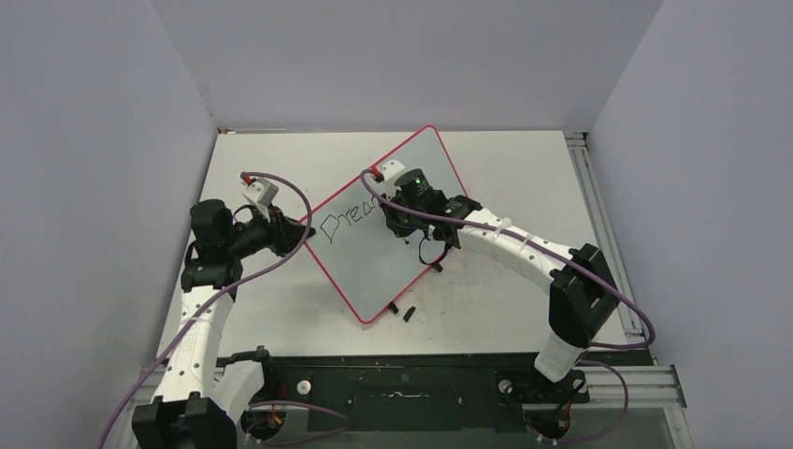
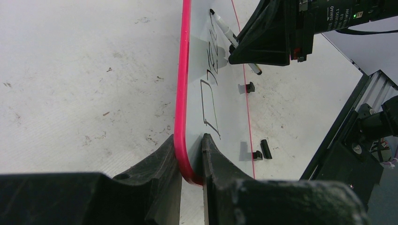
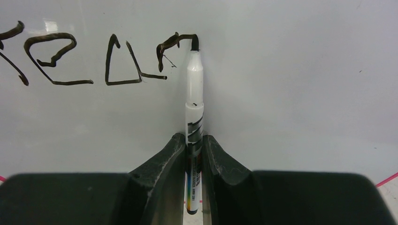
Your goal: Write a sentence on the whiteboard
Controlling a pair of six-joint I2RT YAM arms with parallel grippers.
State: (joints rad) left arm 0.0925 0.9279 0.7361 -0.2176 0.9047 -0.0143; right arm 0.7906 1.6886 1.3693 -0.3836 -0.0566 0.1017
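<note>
Centre of top view: whiteboard sits diagonal. Left gripper pinches its pink rim at left corner, likely steadying it against writing pressure. Right gripper clamps marker upright, tip touching whiteboard; sentence partway through first word.

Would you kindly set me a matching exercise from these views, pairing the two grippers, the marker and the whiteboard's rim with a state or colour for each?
Column one:
1. left gripper
2. right gripper
3. marker
4. whiteboard rim

Column two:
A. pink-red
B. shut on the marker
C. clamped on the whiteboard's edge
D. tip touching the end of the unfinished sentence

Pairs: 1-C, 2-B, 3-D, 4-A.
</note>
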